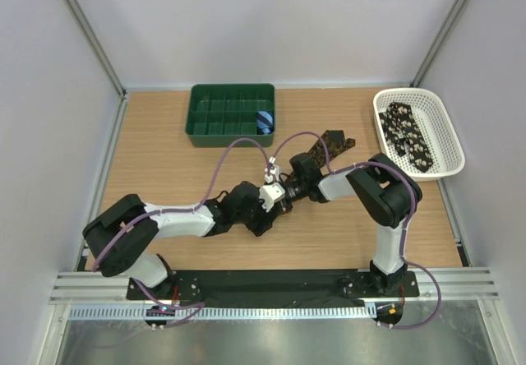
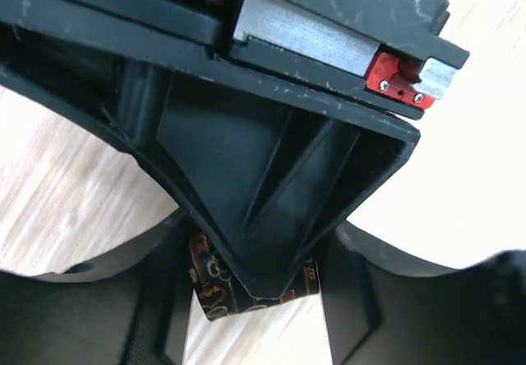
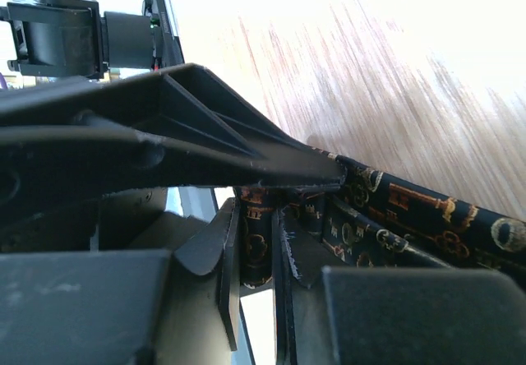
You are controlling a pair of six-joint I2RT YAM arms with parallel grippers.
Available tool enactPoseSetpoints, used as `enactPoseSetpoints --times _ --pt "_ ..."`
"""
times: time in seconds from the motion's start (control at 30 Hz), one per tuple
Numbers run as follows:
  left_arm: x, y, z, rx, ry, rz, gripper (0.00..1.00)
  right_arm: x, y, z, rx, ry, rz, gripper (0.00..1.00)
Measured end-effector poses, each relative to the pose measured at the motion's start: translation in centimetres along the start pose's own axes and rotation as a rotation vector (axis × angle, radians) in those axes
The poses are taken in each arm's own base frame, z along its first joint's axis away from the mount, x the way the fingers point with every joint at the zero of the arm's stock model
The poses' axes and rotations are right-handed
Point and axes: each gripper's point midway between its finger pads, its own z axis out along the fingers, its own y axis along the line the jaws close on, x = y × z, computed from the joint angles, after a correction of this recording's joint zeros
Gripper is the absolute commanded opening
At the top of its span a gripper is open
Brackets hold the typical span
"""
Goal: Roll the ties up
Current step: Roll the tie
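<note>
Dark brown tie [image 1: 335, 145] with a small orange key print, flat on the wooden table [image 1: 164, 176], a little right of centre and toward the far side. Long axis on a diagonal: pointed end aimed at the far right, toward the basket; other end running down-left and vanishing under the two grippers where they meet mid-table. From the right wrist, stretched away to the right along the wood, with a short folded or curled bit standing up at the near end. Pinched there by the right gripper [image 3: 329, 217], jaws narrow, upper finger pressed down on the cloth. Straddled at the same spot by the left gripper [image 2: 255, 299], jaws partway apart, one finger on each side of the tie's end and of the right gripper's finger; a sliver of bare table visible between cloth and one finger, so no clamp to be seen. Farther out: more ties [image 1: 408, 135], black with pale spots, heaped in a white basket [image 1: 450, 147] at the far right edge. At the far middle, a green divided tray [image 1: 214, 106], with a small blue roll [image 1: 264, 122] in a compartment at its right end.
</note>
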Motion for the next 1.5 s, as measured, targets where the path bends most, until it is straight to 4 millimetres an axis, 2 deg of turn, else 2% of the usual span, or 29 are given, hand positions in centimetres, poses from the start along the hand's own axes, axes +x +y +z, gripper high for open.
enactPoseSetpoints --times 0.13,0.37,0.4,0.57,0.67,0.7,0.73,0.77,0.8,0.87,0.93,0.97,1.03,1.1,1.3,1.33,1.4,1.47,1.5 --pt "0.1 -0.1 0.3 0.009 0.004 0.012 0.36 -0.1 -0.2 -0.2 0.005 -0.009 0.011 0.01" --pt "-0.3 -0.3 0.7 0.021 0.006 0.022 0.24 0.1 -0.5 -0.5 0.023 0.001 0.034 0.05" --pt "-0.3 -0.4 0.7 0.022 0.008 0.023 0.23 0.1 -0.6 -0.6 0.028 0.002 0.036 0.15" --pt "-0.6 -0.6 1.2 0.029 0.017 0.043 0.19 0.0 -0.8 -1.1 0.067 -0.003 0.049 0.37" --pt "-0.9 -0.8 1.4 0.032 0.018 0.056 0.18 -0.1 -1.3 -1.7 0.104 -0.016 0.059 0.43" --pt "-1.0 -0.8 1.4 0.033 0.017 0.057 0.18 -0.1 -1.3 -1.9 0.11 -0.02 0.061 0.43" --pt "-1.2 -0.8 1.4 0.033 0.014 0.058 0.17 -0.1 -1.4 -2.1 0.12 -0.026 0.062 0.39" --pt "-1.3 -0.9 1.5 0.034 0.013 0.059 0.17 -0.2 -1.4 -2.3 0.131 -0.033 0.061 0.33" --pt "-1.2 -0.9 1.6 0.034 0.015 0.06 0.17 -0.2 -1.4 -2.4 0.139 -0.036 0.06 0.21" --pt "-1.2 -0.9 1.7 0.035 0.019 0.06 0.18 -0.2 -1.2 -2.5 0.149 -0.04 0.053 0.08" --pt "-1.2 -0.9 1.7 0.035 0.02 0.06 0.18 -0.1 -1.3 -2.6 0.161 -0.04 0.057 0.1" --pt "-1.2 -0.9 1.8 0.036 0.021 0.059 0.17 -0.1 -1.4 -2.6 0.165 -0.04 0.058 0.19" --pt "-1.2 -1.0 1.8 0.036 0.023 0.06 0.17 -0.1 -1.4 -2.7 0.172 -0.04 0.059 0.23" --pt "-1.3 -1.0 1.8 0.038 0.028 0.062 0.17 -0.1 -1.4 -2.8 0.182 -0.042 0.06 0.34" --pt "-1.4 -1.4 2.0 0.05 0.059 0.076 0.16 0.0 -1.9 -3.3 0.226 -0.052 0.056 0.35" --pt "-1.4 -1.4 2.0 0.051 0.066 0.079 0.16 0.0 -1.9 -3.4 0.233 -0.055 0.055 0.33" --pt "-1.5 -1.4 2.1 0.052 0.079 0.081 0.16 0.1 -1.9 -3.6 0.245 -0.059 0.055 0.24" --pt "-1.5 -1.4 2.2 0.052 0.088 0.081 0.16 0.0 -1.9 -3.7 0.25 -0.063 0.05 0.03" --pt "-1.5 -1.4 2.3 0.051 0.093 0.079 0.16 0.0 -1.9 -3.7 0.252 -0.063 0.052 0.02"
